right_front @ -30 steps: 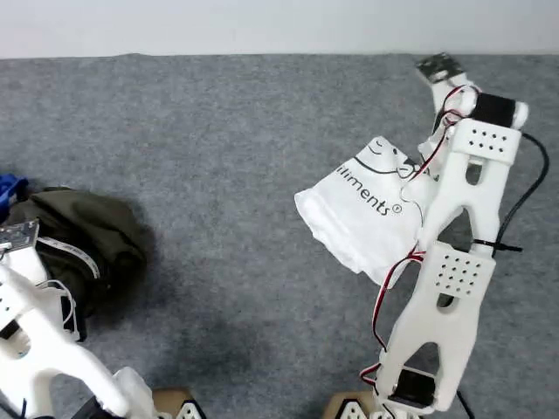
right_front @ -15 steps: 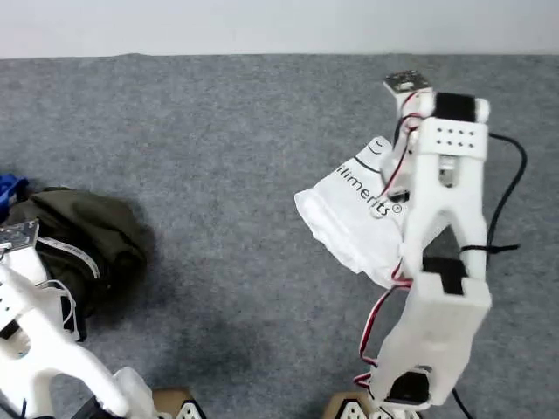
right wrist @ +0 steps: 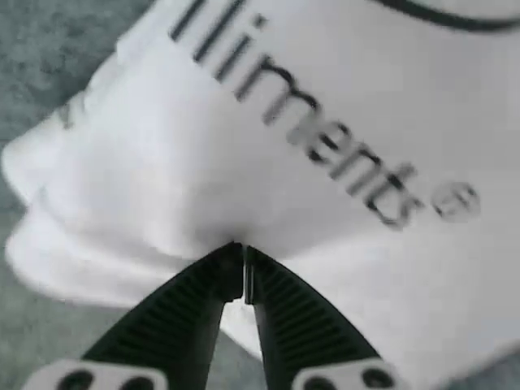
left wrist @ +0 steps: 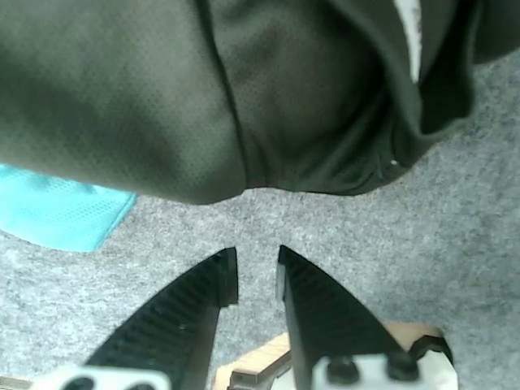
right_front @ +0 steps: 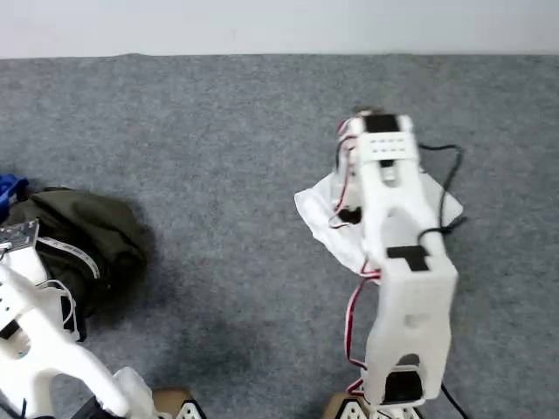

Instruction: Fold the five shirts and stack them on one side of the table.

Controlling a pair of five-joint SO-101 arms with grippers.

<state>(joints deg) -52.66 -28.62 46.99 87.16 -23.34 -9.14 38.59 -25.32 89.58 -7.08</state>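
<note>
Grey, felt-like carpet covers the tabletop (right_front: 218, 131), and a pale wall (right_front: 262, 26) runs along its far edge. On the right half lies the white shirt (right_front: 325, 218), folded into a flat bundle that sits askew to the tabletop's edges, one blunt corner pointing toward the left side and its length stretching crosswise beneath the right arm (right_front: 397, 227), which stretches over its middle. Black lettering is printed across its upper face, with a curved black line beyond it; the row of letters runs slantwise to the right gripper (right wrist: 243, 253). That gripper's fingers (right wrist: 195, 301) are pressed together, tips meeting right at a soft crease in the white cloth, though whether any fabric is caught between them cannot be told. At the left edge of the tabletop sits a dark olive shirt (right_front: 87, 231), crumpled in a rounded heap with no clear long axis, a pale label strip (right_front: 65, 249) trailing across it. A blue scrap (right_front: 7, 188) peeks out beyond it, and a turquoise cloth (left wrist: 57, 215) lies partly tucked beneath its edge. The left gripper (left wrist: 250, 272) hangs over bare carpet just beside the olive heap, its fingers (left wrist: 313, 309) nearly parallel with a narrow gap and nothing held between them.
</note>
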